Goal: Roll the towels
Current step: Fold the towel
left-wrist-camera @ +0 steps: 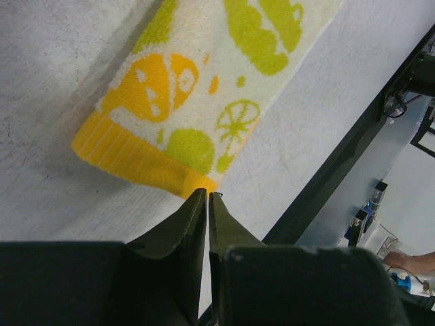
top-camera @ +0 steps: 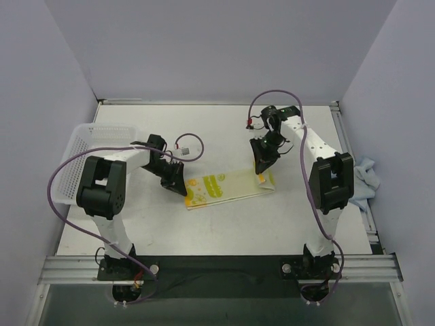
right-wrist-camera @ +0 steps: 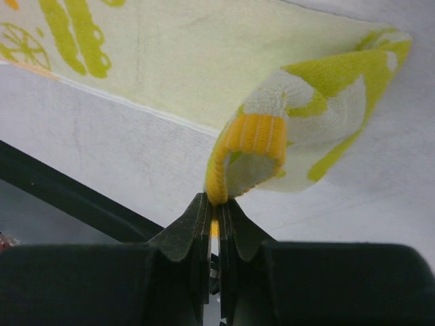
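Printed towel (top-camera: 228, 188) is lying stretched out on the table (top-camera: 224, 227) between the two grippers, each of which is meeting one of its short ends. Its cream-white pile is carrying pictures rather than words: yellow and green fruit shapes and a green citrus wheel just beyond the left fingers (left-wrist-camera: 194, 221). The left gripper (left-wrist-camera: 206, 195) is standing with its jaws drawn to a thin slit on the corner of the yellow hem (left-wrist-camera: 122, 153), which is running right into the tips. The right fingers (right-wrist-camera: 196, 221) are clenching the opposite hem, and the cloth is curling up and over from them in a loose loop; the pinched strip itself is hiding between the pads. Well off to the outer side of the right gripper (top-camera: 264, 175), the blue towel (top-camera: 365, 178) is bunching at the table's edge, partly behind the arm and too small for any label to be made out. Behind the left gripper, a white mesh basket (top-camera: 81, 146) is sitting partly covered by that arm.
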Robot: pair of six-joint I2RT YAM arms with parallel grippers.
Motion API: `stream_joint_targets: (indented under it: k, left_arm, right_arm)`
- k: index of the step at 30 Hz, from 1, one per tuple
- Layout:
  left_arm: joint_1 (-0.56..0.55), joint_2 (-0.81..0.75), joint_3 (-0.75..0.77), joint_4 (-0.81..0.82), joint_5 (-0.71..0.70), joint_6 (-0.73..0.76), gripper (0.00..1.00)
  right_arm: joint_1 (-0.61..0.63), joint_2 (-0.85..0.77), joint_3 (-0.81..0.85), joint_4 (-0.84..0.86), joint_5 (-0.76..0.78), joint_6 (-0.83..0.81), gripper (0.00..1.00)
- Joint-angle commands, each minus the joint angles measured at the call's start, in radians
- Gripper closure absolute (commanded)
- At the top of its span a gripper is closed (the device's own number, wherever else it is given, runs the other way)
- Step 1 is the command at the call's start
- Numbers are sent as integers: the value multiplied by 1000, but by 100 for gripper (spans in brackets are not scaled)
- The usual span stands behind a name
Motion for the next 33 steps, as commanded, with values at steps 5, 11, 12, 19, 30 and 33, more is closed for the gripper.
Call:
stream_joint_targets:
  k: [5, 11, 12, 19, 30, 33]
  left_arm:
    - [5, 59, 11, 52, 36, -34, 85]
    - [7, 81, -18, 70, 23, -37, 86]
    - [7, 84, -20, 72, 23, -40, 86]
    - [7, 92, -24, 73, 22, -39, 87]
    - [7, 78, -43, 78, 16, -36, 87]
    - [7, 75, -43, 78, 13, -34, 88]
  right_arm:
    - [93, 53, 65, 4, -112, 68, 100]
    - [173, 92, 81, 37, -136, 101, 100]
    - [191, 99, 85, 47, -144, 118, 100]
    - [264, 153, 129, 89, -181, 181, 100]
    - [308, 224, 144, 117, -216, 227, 100]
    - [308, 237, 143, 121, -213, 230, 100]
